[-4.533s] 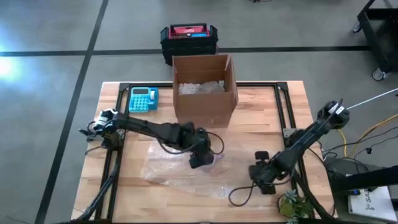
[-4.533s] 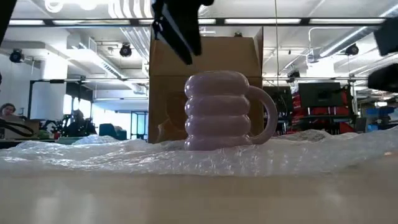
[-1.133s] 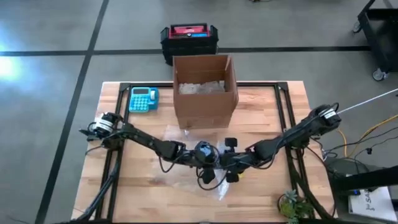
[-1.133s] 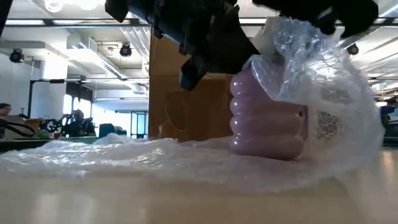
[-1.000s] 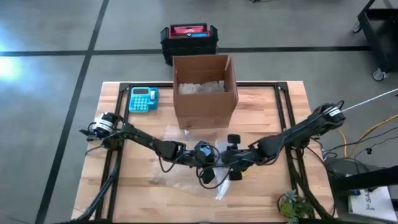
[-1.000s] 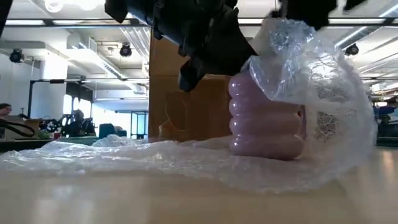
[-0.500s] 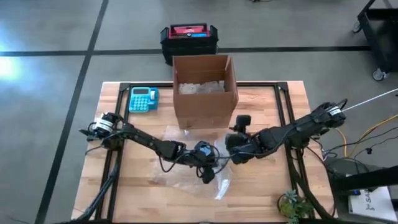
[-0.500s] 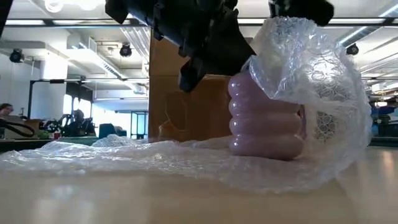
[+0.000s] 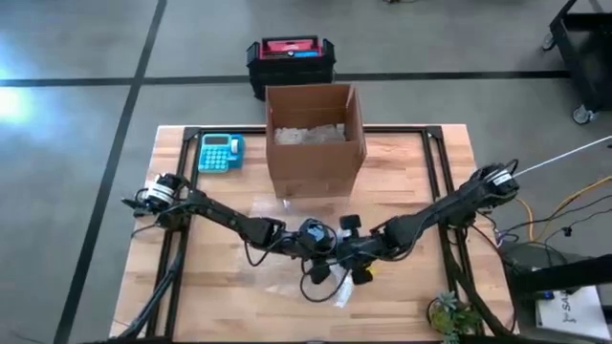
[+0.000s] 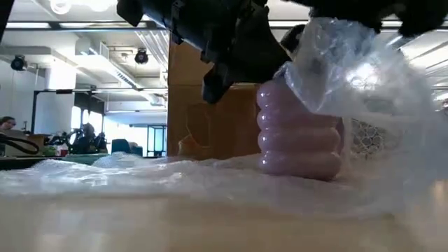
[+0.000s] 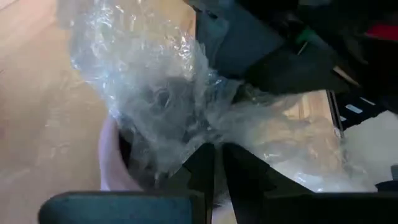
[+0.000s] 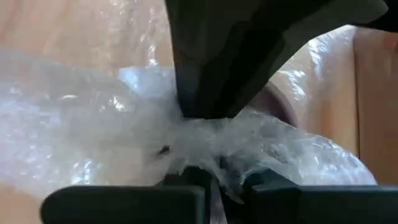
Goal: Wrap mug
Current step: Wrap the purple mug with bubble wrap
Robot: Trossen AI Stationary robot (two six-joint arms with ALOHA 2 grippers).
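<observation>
The dark left arm is reaching from nine o'clock toward the table's centre, its two-finger left gripper (image 9: 318, 258) pinching closed, while the dark right arm is stretching in from three o'clock, its right gripper (image 9: 352, 256) clamping closed just beside it.

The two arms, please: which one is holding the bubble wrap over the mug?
The right gripper, pinching the bubble wrap over the mug; the left gripper grips the wrap too.

A ridged lilac mug (image 10: 299, 140) stands upright on a sheet of bubble wrap (image 10: 175, 178) spread over the tabletop (image 10: 140, 227). One flap of the wrap arches over the mug's top and far side. A dark hand (image 10: 224, 42) hangs above the mug, with a cardboard box (image 10: 189, 119) behind.
</observation>
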